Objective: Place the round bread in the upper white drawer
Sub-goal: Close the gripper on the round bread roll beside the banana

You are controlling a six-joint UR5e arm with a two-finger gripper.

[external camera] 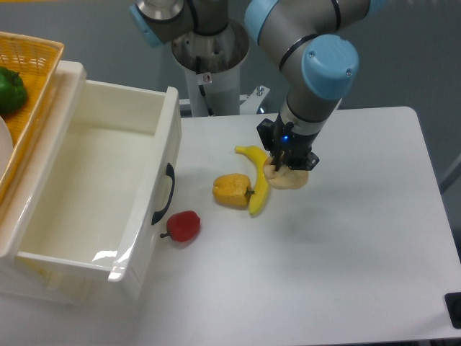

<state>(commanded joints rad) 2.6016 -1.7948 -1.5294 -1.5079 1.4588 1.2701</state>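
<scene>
One gripper [279, 168] pinches the round bread [287, 177] near the middle of the white table [360, 238].

Its dark fingers close on the pale bun from above; the bun is held well above the table. Below the bread, on its left, lies a banana [256, 180], whose lower end touches a yellow-orange bell pepper [231, 190]. A red pepper [184, 226] sits further left, near the curved black handle of the upper white drawer [101, 187], which stands pulled open at the table's left edge. Beyond it, a yellow woven basket [32, 79] holds a green pepper [10, 89].
</scene>
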